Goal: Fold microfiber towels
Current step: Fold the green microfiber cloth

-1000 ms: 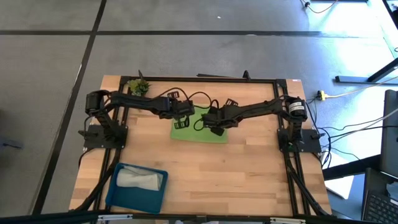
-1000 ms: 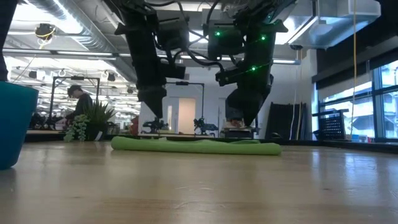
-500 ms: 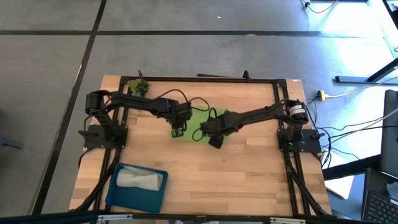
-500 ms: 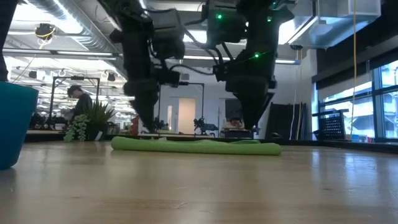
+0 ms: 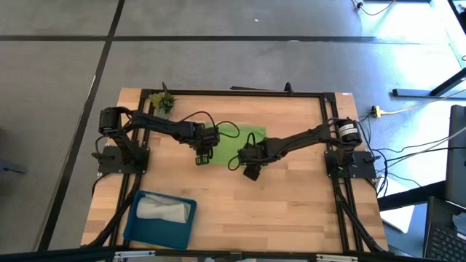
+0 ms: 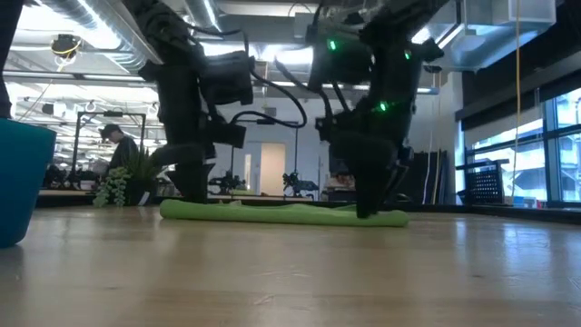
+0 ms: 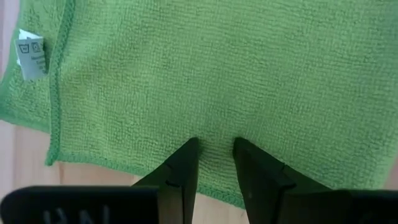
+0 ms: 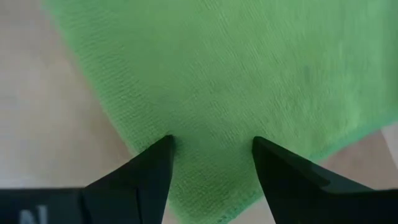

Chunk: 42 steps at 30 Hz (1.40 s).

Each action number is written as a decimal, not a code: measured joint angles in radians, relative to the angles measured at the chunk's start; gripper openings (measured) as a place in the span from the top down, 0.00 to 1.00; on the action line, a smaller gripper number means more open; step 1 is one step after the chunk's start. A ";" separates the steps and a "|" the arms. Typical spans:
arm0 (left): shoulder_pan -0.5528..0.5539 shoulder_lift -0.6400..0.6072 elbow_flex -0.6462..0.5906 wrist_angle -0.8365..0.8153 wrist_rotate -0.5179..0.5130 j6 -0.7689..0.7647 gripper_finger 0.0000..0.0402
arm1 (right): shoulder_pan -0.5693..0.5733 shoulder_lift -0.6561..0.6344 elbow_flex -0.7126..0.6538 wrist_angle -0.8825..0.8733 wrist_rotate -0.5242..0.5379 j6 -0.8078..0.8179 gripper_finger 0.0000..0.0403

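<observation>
The lime green microfiber towel (image 5: 240, 140) lies folded flat on the wooden table, a little back of its middle. In the low view the green towel (image 6: 281, 214) is a low, long strip. My left gripper (image 5: 203, 157) points steeply down over the towel's near left part, its fingers narrowly open (image 7: 216, 143) just inside the near edge. My right gripper (image 5: 250, 164) points down over the near right corner, its fingers about half open (image 8: 212, 142). The light grey towel (image 5: 164, 209) lies in the blue tray (image 5: 135, 218). My left gripper has its fingertips (image 7: 189, 149) down at the green towel's surface close to its near edge (image 7: 124, 163); I cannot tell whether they touch it. My right gripper has its fingertips (image 8: 163, 149) down over the towel's near right corner (image 8: 205, 205); I cannot tell whether they touch it.
The blue tray stands at the near left corner and shows as a blue wall (image 6: 18, 182) in the low view. A small green plant (image 5: 162, 100) sits at the far left corner. A white care label (image 7: 28, 53) sticks out at the towel's side. Bare wood (image 5: 291, 211) lies near and right.
Both grippers have gone toward the table's near edge and down, from over the towel's middle to its near edge, tipping over to point much more steeply down. The green towel has stayed flat where it was.
</observation>
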 joint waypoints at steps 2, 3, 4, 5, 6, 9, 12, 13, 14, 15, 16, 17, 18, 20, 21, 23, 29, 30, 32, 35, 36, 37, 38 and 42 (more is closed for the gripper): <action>-0.015 -0.001 -0.005 -0.001 -0.001 -0.001 0.76 | -0.012 0.000 -0.025 0.008 0.000 0.002 0.45; -0.025 -0.001 -0.005 -0.004 -0.001 -0.005 0.76 | -0.017 -0.002 -0.033 0.014 0.001 0.002 0.45; -0.035 -0.001 -0.005 -0.005 -0.001 -0.017 0.76 | -0.024 -0.004 -0.041 0.018 0.000 0.003 0.45; -0.046 -0.001 -0.006 -0.007 0.000 -0.027 0.76 | -0.030 -0.006 -0.048 0.022 0.000 0.003 0.45; -0.057 -0.001 -0.006 -0.008 0.002 -0.034 0.76 | -0.036 -0.007 -0.055 0.030 -0.002 0.001 0.45; -0.099 0.000 -0.006 -0.007 0.014 -0.060 0.76 | -0.056 -0.008 -0.068 0.035 0.034 -0.004 0.45; -0.145 0.000 -0.007 -0.005 0.022 -0.084 0.76 | -0.076 -0.006 -0.070 0.034 0.100 -0.006 0.45; -0.158 0.000 -0.007 -0.001 0.022 -0.094 0.76 | -0.080 -0.005 -0.070 0.034 0.121 -0.006 0.45; -0.171 0.000 -0.007 0.004 0.022 -0.105 0.76 | -0.084 -0.004 -0.070 0.034 0.142 -0.010 0.45; -0.184 0.001 -0.008 0.011 0.022 -0.108 0.76 | -0.089 -0.003 -0.070 0.034 0.164 -0.016 0.45; -0.196 0.002 -0.008 0.018 0.022 -0.107 0.76 | -0.093 -0.002 -0.068 0.033 0.186 -0.027 0.45; -0.205 0.001 -0.007 0.023 0.019 -0.107 0.76 | -0.096 0.000 -0.067 0.032 0.204 -0.031 0.45; -0.215 -0.003 -0.005 0.020 0.008 -0.108 0.76 | -0.097 0.001 -0.062 0.027 0.221 -0.033 0.45; -0.229 -0.014 0.005 -0.002 -0.026 -0.130 0.76 | -0.096 0.003 -0.040 -0.005 0.241 -0.036 0.45; -0.236 -0.024 0.012 -0.019 -0.046 -0.138 0.76 | -0.096 0.002 -0.026 -0.026 0.241 -0.038 0.45; -0.246 -0.058 0.041 -0.045 -0.078 -0.150 0.76 | -0.090 -0.001 0.008 -0.046 0.246 -0.048 0.45; -0.252 -0.147 0.067 -0.105 -0.176 -0.150 0.76 | -0.042 -0.002 0.092 -0.082 0.248 -0.054 0.45; -0.246 -0.154 0.068 -0.112 -0.188 -0.151 0.76 | -0.032 -0.002 0.099 -0.070 0.248 -0.054 0.45; -0.226 -0.155 0.066 -0.134 -0.198 -0.150 0.76 | -0.013 -0.003 0.101 -0.035 0.234 -0.056 0.45; -0.193 -0.155 0.033 -0.114 -0.200 -0.150 0.76 | 0.006 -0.004 0.079 0.061 0.189 -0.060 0.45; -0.181 -0.155 0.015 -0.107 -0.200 -0.151 0.76 | 0.011 -0.004 0.065 0.088 0.177 -0.062 0.45; -0.168 -0.155 -0.002 -0.107 -0.200 -0.151 0.76 | 0.014 -0.004 0.051 0.114 0.167 -0.063 0.45; -0.154 -0.155 -0.020 -0.101 -0.200 -0.151 0.76 | 0.015 -0.004 0.037 0.137 0.160 -0.063 0.45; -0.110 -0.155 -0.090 -0.047 -0.201 -0.151 0.76 | 0.009 -0.004 -0.027 0.217 0.160 -0.062 0.45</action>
